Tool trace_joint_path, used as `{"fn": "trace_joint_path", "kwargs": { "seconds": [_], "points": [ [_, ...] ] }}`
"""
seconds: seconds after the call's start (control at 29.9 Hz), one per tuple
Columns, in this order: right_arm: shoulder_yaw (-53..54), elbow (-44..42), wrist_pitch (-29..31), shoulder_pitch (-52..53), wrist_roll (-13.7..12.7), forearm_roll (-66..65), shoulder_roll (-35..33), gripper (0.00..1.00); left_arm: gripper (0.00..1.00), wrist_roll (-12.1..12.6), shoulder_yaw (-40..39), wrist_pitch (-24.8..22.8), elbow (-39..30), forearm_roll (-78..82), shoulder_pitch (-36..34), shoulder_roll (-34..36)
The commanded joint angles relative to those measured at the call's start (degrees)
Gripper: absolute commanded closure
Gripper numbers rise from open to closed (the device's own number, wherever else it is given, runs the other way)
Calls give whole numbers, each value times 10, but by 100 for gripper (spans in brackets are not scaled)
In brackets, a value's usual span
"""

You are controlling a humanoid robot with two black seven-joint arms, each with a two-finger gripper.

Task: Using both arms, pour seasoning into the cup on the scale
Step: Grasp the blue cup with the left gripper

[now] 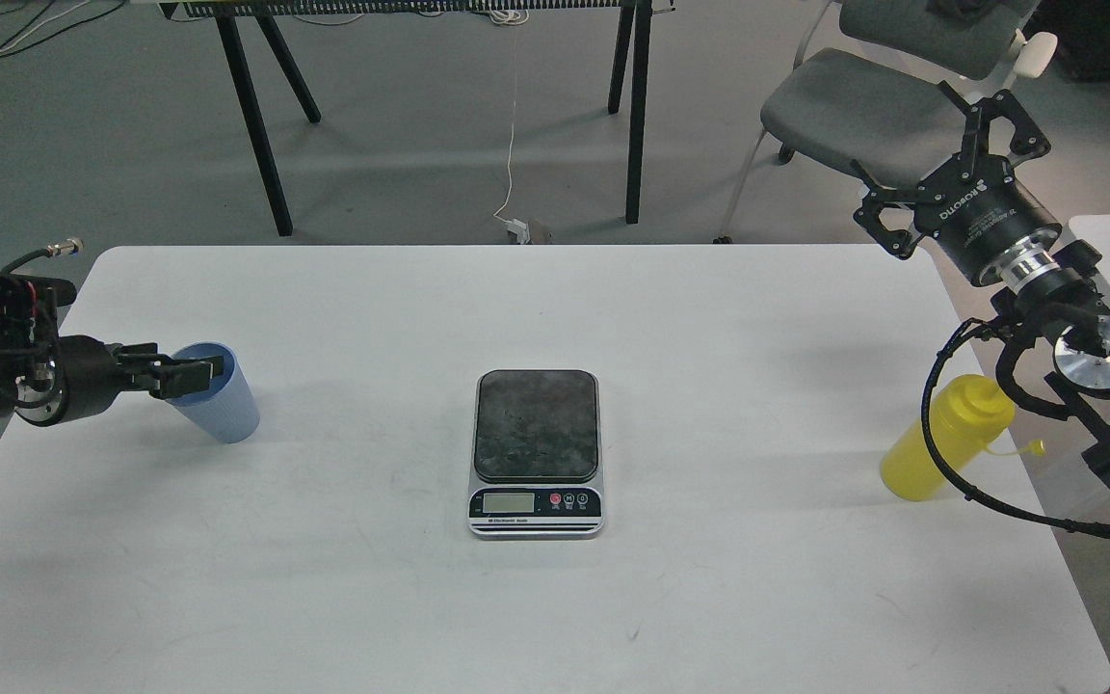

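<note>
A black cable crosses the yellow seasoning bottle (940,443), and its nozzle is hidden behind the right arm. The left gripper (191,374) covers part of the cup (223,410) rim. The scale (536,453) display is too small to read

Head view; forward, down; over table (324,578)

"ROBOTIQ" shows on the right gripper (952,156); scale (536,453) print unreadable.
</note>
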Motion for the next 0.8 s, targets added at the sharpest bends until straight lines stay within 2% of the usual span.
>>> {"fn": "trace_joint_path", "kwargs": {
  "seconds": [0.0, 0.17, 0.3, 0.53, 0.77],
  "points": [
    [0, 0, 0, 0, 0, 0, 0, 1, 34, 0, 0, 0, 1, 3, 4, 1],
    [-1, -1, 0, -2, 0, 0, 1, 1, 58, 0, 14, 0, 20, 7, 4, -1],
    [-1, -2, 0, -2, 0, 0, 3, 1, 91, 0, 43, 1, 34, 1, -4, -1],
    [-1, -3, 0, -2, 0, 0, 6, 1, 98, 0, 42, 0, 45, -3, -7, -1],
    [-1, -2, 0, -2, 0, 0, 3, 1, 98, 0, 42, -5, 38, -4, -19, -1]
  ]
}}
